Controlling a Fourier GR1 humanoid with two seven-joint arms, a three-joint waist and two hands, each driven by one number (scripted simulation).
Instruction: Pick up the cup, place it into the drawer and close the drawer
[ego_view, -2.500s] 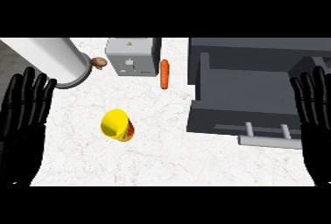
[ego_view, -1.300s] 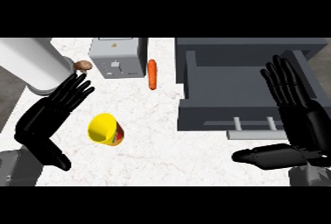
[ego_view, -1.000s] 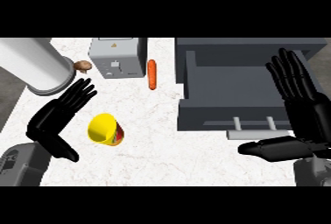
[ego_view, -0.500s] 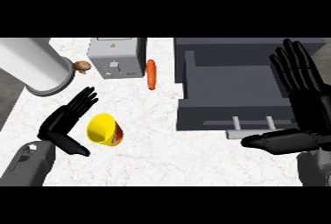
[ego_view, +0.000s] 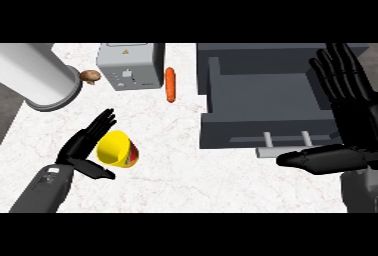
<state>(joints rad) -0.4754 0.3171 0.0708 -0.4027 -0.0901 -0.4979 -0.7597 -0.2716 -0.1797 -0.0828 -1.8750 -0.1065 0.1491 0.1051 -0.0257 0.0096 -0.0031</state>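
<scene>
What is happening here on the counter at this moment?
The robot's left hand is open right beside the yellow cup, which stands upright on the counter; its fingers are not yet curled round it. The right hand is open by the grey drawer, which is open.

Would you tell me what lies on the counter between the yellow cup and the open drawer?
In the head view, only bare white counter lies between the yellow cup and the open drawer; the carrot sits farther back.
</scene>
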